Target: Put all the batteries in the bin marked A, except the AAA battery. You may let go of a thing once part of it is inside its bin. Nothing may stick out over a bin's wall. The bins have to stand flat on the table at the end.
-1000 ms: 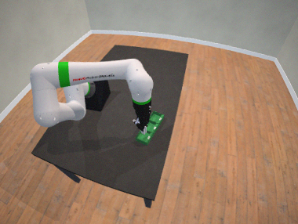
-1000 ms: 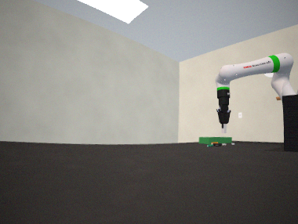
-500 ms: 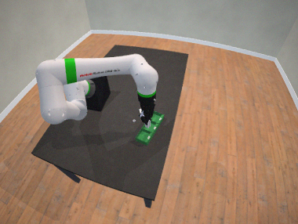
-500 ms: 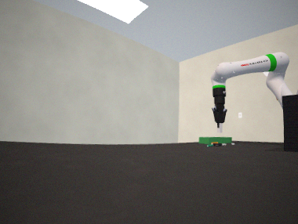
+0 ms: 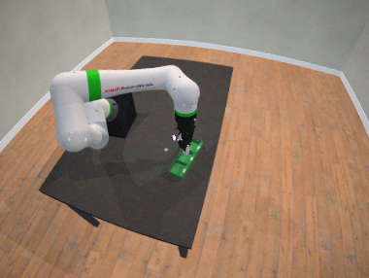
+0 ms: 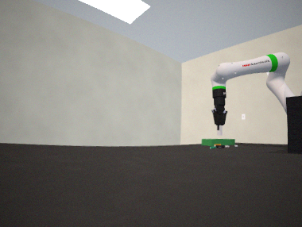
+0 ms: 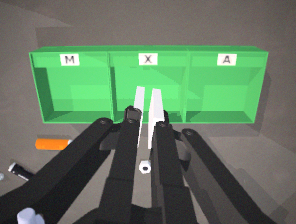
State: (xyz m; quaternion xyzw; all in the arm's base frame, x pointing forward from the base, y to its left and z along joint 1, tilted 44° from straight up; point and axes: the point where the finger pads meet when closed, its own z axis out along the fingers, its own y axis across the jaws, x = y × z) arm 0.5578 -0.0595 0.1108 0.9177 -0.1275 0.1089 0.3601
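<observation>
A green bin has three compartments marked M, X and A; all three look empty in the wrist view. My gripper is slightly open with nothing visible between its white pads, hanging above the front wall of compartment X. On the table in front of the bin lie an orange battery, a dark cylinder with a white end and a small white hex nut. In the top view the gripper hangs over the bin.
The black pedestal of the arm stands at the table's back left. Small white pieces lie left of the bin. A pale rounded object shows at the wrist view's lower left corner. The table's right edge is close to the bin.
</observation>
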